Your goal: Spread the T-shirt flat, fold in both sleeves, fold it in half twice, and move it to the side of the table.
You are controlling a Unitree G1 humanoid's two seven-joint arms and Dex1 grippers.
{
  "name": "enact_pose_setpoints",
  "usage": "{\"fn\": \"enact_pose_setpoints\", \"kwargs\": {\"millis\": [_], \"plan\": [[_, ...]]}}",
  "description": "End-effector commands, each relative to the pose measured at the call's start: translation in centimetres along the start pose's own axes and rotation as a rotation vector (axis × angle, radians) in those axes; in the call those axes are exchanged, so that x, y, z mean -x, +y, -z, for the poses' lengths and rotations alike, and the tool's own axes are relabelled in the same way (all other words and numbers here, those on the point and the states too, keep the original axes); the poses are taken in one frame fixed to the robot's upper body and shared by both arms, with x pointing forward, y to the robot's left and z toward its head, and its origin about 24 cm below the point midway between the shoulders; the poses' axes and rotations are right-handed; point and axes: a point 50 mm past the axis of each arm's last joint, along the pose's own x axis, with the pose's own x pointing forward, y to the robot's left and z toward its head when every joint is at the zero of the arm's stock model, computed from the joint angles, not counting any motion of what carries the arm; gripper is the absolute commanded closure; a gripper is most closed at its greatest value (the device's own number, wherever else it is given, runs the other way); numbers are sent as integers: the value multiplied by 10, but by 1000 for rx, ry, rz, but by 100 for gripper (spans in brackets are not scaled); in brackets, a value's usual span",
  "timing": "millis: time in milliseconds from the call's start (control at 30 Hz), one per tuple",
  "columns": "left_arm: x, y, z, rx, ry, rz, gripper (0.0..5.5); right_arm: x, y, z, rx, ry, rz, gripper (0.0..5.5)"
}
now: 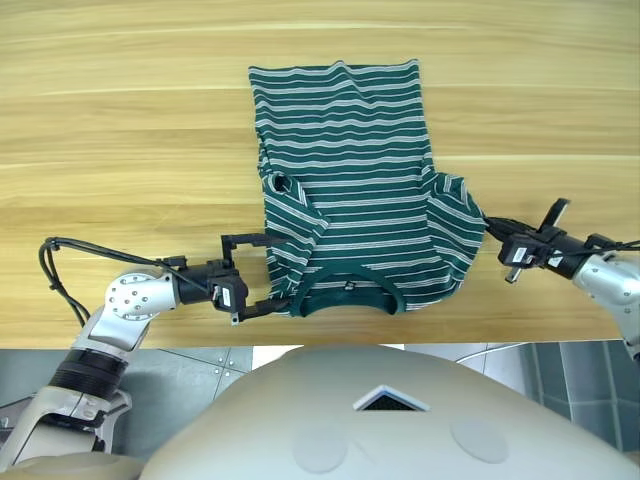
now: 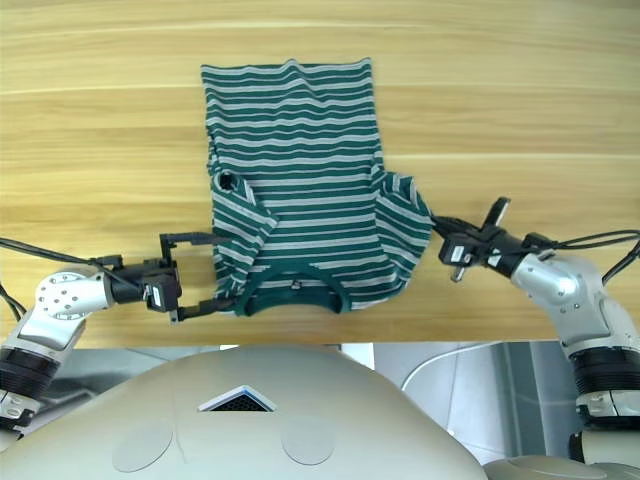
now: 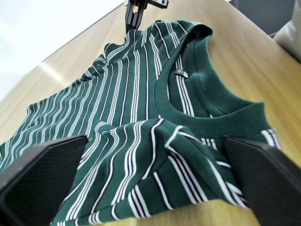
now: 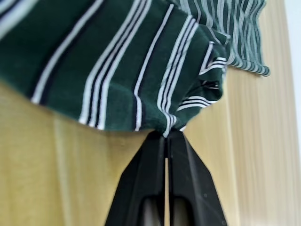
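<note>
The dark green T-shirt [image 1: 345,170] with white stripes lies on the wooden table [image 1: 120,130], collar [image 1: 348,292] toward me and hem at the far end. Its sleeve on my left is folded in over the body. My left gripper [image 1: 283,270] is open at that near shoulder corner, one finger on each side of the bunched cloth [image 3: 155,155]. My right gripper [image 1: 488,223] is shut on the edge of the other sleeve [image 4: 188,94], which bulges out at the shirt's side. In the right wrist view, the fingertips [image 4: 165,136] pinch the cloth just above the tabletop.
The table's front edge [image 1: 150,347] runs just under both grippers, with grey floor beyond it. Bare wood stretches to the left [image 1: 100,200] and right [image 1: 560,120] of the shirt and behind its hem.
</note>
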Motion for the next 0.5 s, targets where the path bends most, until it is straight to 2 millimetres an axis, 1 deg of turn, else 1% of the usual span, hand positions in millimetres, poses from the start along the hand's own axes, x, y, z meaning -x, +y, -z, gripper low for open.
{"fn": "enact_pose_setpoints", "kwargs": {"millis": [33, 133, 200, 300, 433, 500], "plan": [[-2, 1, -3, -11, -14, 9, 10, -1, -16, -10, 7, -61, 94, 547], [-2, 2, -2, -12, -13, 9, 10, -1, -30, -19, 14, -120, 165, 547], [-2, 2, -2, -13, -13, 8, 10, -2, -34, -25, 21, -160, 173, 547], [-2, 2, -2, -12, -13, 8, 10, -5, -33, -34, 37, -199, 146, 547], [-3, 3, -3, -14, -16, 8, 10, -13, -37, -53, 84, -270, 109, 547], [-3, 4, -3, -14, -15, 9, 10, -18, -35, -58, 106, -285, 65, 547]]}}
